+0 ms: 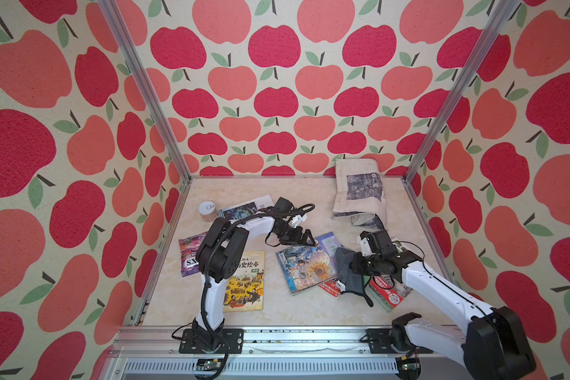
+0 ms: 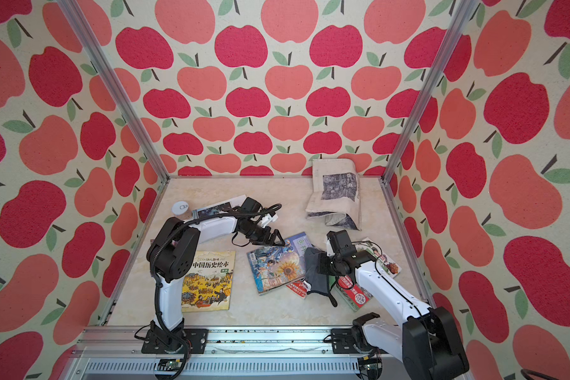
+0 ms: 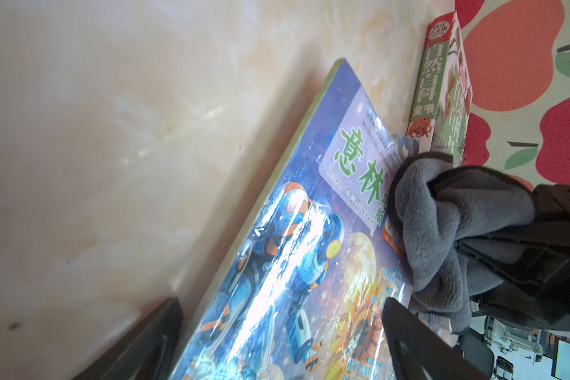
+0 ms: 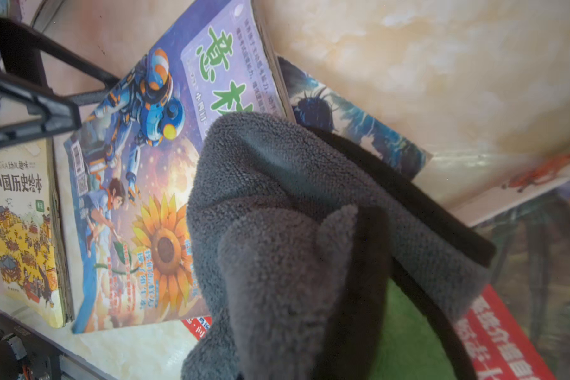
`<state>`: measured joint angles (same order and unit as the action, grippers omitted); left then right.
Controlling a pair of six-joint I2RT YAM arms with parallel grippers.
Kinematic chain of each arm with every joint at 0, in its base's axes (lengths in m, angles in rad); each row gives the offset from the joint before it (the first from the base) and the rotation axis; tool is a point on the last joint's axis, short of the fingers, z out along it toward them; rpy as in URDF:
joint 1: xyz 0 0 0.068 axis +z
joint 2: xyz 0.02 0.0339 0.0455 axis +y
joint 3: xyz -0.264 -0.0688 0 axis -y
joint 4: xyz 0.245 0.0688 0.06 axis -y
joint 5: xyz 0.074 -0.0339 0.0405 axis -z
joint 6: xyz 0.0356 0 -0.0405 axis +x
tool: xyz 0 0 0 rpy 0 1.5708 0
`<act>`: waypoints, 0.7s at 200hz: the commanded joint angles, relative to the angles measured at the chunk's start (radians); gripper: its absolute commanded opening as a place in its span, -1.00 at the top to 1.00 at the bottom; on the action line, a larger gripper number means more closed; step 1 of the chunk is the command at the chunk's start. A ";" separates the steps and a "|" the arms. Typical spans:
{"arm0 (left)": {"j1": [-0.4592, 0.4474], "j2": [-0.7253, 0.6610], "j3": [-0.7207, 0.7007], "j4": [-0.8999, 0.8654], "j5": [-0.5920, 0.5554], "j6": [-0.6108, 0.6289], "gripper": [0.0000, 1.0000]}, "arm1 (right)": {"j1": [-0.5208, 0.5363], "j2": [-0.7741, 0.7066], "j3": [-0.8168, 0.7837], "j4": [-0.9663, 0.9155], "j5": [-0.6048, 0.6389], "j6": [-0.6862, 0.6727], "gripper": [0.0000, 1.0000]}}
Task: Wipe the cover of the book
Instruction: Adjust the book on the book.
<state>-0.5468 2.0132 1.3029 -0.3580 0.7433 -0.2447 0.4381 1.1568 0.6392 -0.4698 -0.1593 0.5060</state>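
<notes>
Blue astronaut-and-sunflower book flat on table, centre-right | right gripper clamped shut on bunched grey cloth, draped over book's right edge, ready for wiping | left gripper spread wide over far corner, likely to pin book down.

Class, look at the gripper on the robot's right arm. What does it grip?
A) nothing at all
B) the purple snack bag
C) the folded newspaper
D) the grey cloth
D: the right gripper is shut on the bunched grey cloth, which hangs at the edge of the blue sunflower book.
</notes>
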 commanded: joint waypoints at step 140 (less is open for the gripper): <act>-0.062 -0.532 -0.580 0.197 -0.197 -0.410 -0.97 | 0.111 0.337 0.294 0.230 -0.151 0.033 1.00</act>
<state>-0.5980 1.5387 0.7116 -0.0853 0.6590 -0.6659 0.5545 1.5505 0.8886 -0.2356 -0.3069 0.5381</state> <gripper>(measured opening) 0.967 0.102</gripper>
